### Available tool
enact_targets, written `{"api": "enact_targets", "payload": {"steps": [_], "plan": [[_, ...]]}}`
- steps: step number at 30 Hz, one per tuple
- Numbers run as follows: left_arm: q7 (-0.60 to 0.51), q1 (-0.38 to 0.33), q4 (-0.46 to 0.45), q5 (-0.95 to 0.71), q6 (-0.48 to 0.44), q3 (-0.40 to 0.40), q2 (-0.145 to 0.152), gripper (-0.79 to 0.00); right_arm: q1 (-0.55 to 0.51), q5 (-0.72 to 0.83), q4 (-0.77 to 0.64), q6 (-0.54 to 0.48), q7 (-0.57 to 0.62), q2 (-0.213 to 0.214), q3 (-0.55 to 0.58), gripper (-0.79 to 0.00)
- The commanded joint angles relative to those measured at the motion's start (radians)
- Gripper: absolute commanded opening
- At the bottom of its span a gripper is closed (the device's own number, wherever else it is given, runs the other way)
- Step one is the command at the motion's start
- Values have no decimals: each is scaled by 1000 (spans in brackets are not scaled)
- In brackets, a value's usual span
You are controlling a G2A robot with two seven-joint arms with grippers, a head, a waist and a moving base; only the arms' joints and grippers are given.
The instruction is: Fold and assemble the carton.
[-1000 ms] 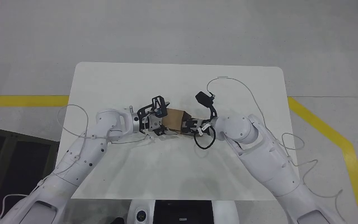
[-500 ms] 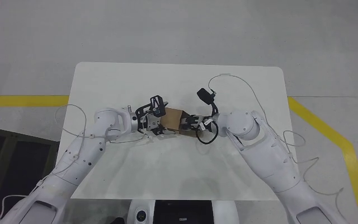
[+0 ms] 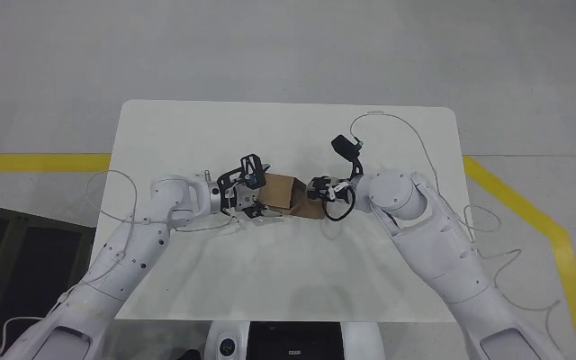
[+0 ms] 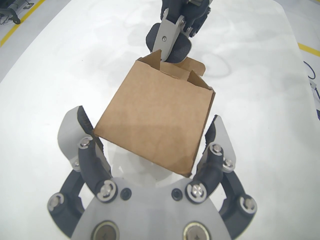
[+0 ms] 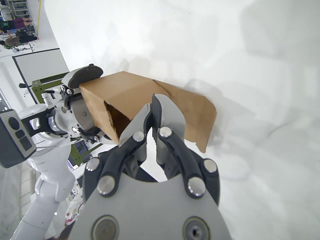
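The left gripper (image 4: pixel 148 117) has its jaws spread wide and set against the two corners of the carton's (image 4: pixel 155 116) closed left end, a ribbed pad (image 4: pixel 86 126) touching each side. The box is thus clamped across its width and, I judge, anchored while the other end is worked. The right gripper (image 5: pixel 151 106) has its jaws pressed together to a thin line, tips at the open right end where the body meets the large flap (image 5: pixel 197 118) — whether a cardboard edge is nipped between them I cannot tell. That narrow, closed shape looks better suited to pushing a flap than to grasping the box. The carton is brown and already squared up, lying between the two grippers with its long axis running left to right. At the open end the small side ears stand out and the large flap hangs outward, not yet tucked — so closing this end seems to be the step in hand. It sits near the middle of the white table (image 3: pixel 387 270), with an arm coming in from each side, so each can brace against the other's push.
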Motion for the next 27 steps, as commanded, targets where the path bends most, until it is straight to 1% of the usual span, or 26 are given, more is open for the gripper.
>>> {"api": "enact_targets", "payload": {"steps": [1,5,9,14,21,27], "plan": [[0,1,-1,2,0,-2,0,0,21,6,25,-11,16,-6,-23,-785],[-1,2,0,1,3,-8,-1,0,35,10,38,-4,48,-10,-41,-785],[-3,4,-1,3,4,-11,-2,0,22,9,14,6,69,-5,-34,-785],[-6,7,-1,4,3,-12,-4,0,5,3,-2,-5,101,1,-33,-785],[-6,12,-8,9,5,-14,-6,0,11,37,32,-20,66,-12,-63,-785],[-10,17,-12,12,5,-19,-6,0,13,73,48,-33,28,-20,-64,-785]]}}
